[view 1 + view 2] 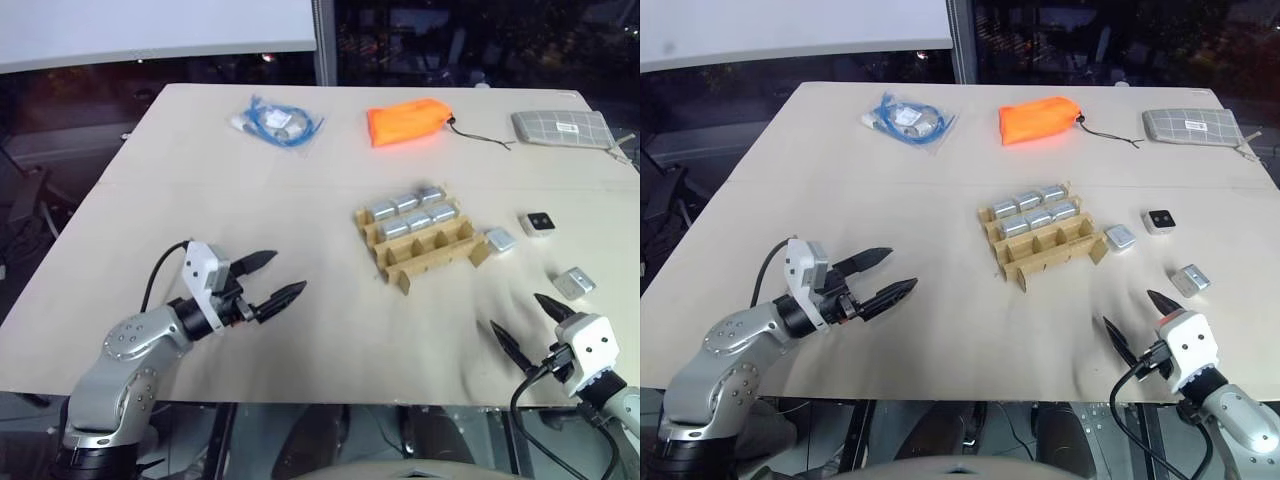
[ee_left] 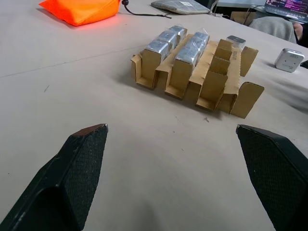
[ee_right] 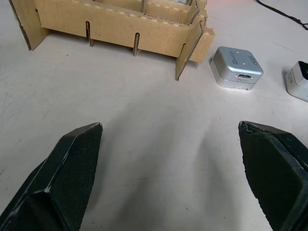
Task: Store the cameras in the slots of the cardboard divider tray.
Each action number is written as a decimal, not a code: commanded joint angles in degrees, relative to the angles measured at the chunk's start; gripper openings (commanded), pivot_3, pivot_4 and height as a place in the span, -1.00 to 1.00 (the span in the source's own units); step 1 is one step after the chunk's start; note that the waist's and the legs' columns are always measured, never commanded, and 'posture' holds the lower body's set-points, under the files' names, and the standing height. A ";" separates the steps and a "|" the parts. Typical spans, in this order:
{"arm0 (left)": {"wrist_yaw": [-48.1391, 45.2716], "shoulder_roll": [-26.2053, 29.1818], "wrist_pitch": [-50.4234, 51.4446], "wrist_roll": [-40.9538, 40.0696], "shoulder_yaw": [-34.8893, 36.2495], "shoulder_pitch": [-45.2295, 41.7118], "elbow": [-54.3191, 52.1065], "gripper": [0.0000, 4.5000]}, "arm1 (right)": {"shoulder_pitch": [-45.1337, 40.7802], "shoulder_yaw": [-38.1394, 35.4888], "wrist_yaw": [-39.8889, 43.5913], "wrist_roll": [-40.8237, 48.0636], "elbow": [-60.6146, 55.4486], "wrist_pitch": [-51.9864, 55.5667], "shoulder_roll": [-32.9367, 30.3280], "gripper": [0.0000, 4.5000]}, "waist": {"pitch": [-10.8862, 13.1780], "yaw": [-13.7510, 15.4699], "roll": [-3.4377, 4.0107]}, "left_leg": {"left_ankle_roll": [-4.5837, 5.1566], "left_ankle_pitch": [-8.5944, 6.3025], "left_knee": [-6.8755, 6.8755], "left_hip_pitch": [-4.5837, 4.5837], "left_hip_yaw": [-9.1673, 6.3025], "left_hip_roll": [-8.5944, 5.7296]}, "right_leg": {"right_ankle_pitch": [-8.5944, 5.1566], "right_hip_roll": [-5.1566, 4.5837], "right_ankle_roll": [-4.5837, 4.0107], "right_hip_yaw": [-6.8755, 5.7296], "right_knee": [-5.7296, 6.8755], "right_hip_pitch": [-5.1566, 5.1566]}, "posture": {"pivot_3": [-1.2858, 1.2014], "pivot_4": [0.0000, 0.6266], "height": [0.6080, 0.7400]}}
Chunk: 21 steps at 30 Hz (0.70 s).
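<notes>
The right gripper (image 1: 530, 322) hangs low over the near right edge of the table (image 1: 200, 170), its black fingers spread wide and holding nothing, pointed toward the loose cameras as if lining up a first pick. The nearest one (image 1: 574, 283) lies just beyond its fingertips; another (image 1: 499, 240) sits right beside the tray's right end, and a third (image 1: 537, 224), white face up with its black square, rests a little farther back. The left gripper (image 1: 272, 277) is likewise wide open and empty, hovering well to the left of the cardboard divider tray (image 1: 425, 262), clear of the work. The tray's two far rows already hold silver cameras (image 1: 405, 203); the near row looks empty, presumably for the three strays. An orange pouch (image 1: 408, 121) lies at the far side
</notes>
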 commanded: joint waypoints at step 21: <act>-18.85 7.76 0.73 -10.50 -3.25 -4.92 -9.79 0.98 | -15.64 -14.62 4.15 6.44 5.52 34.32 -24.10 1.00 | -0.01 0.69 0.06 | 0.05 0.00 -0.03 -0.04 0.16 0.05 | 0.00 0.02 -0.01 0.02 -0.08 0.04 | 0.03 -0.52 1.00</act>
